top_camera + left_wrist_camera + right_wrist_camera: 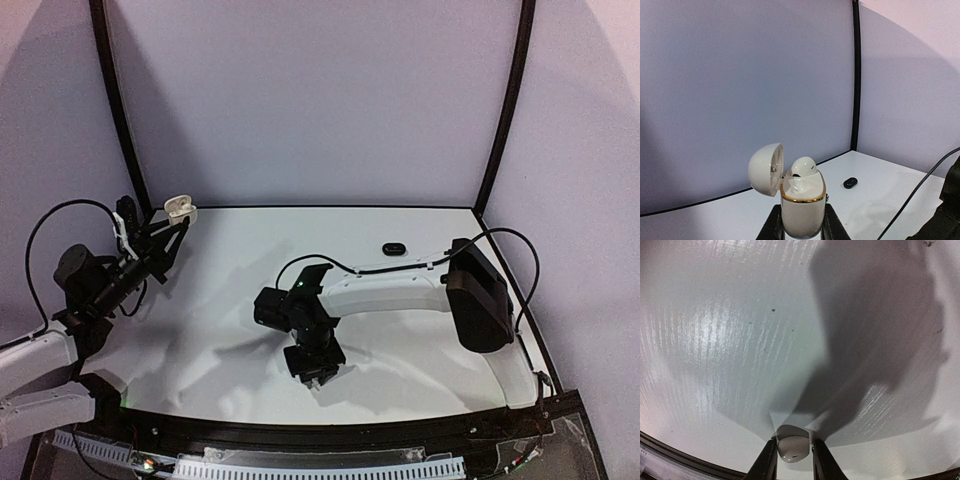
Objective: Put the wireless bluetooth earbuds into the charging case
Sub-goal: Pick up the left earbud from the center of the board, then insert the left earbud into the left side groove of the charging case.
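My left gripper (pixel 802 235) is shut on a white charging case (pixel 801 210) with a gold rim and holds it upright, off the table at the far left. The case's lid (pixel 765 169) is swung open to the left. One white earbud (pixel 804 166) sits in a well of the case (pixel 180 205). Low over the table's near middle, my right gripper (pixel 793 454) points down. It is shut on a second white earbud (pixel 793 447), with a finger pressed on each side. A small black oval object lies alone on the table at the back right.
A black cable (pixel 400 268) runs along the right arm (pixel 385 293) across the table. White walls with black corner posts (pixel 505 100) close in the back and sides. The table's dark front edge (pixel 685 460) is close in front of the right gripper.
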You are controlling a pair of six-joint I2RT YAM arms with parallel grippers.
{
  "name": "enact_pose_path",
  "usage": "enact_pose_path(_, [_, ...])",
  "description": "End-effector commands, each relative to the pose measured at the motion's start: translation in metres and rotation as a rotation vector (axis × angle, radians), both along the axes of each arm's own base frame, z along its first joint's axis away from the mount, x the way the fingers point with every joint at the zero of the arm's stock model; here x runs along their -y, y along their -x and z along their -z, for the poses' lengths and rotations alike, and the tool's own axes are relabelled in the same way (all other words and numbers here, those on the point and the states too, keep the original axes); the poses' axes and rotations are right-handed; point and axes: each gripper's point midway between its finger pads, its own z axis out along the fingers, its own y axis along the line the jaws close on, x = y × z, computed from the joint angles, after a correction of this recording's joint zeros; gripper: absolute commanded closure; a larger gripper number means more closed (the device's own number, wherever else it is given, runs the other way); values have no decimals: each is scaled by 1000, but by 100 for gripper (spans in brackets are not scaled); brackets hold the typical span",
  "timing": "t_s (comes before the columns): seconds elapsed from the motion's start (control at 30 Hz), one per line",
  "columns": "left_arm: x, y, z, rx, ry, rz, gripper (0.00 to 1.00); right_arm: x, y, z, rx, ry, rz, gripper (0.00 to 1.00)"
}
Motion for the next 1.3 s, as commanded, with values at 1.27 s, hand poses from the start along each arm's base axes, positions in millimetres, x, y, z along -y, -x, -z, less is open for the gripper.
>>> enact_pose_path(1.27, [48, 20, 8, 53, -43, 230, 99, -53, -96, -328, 1017, -729, -137, 100])
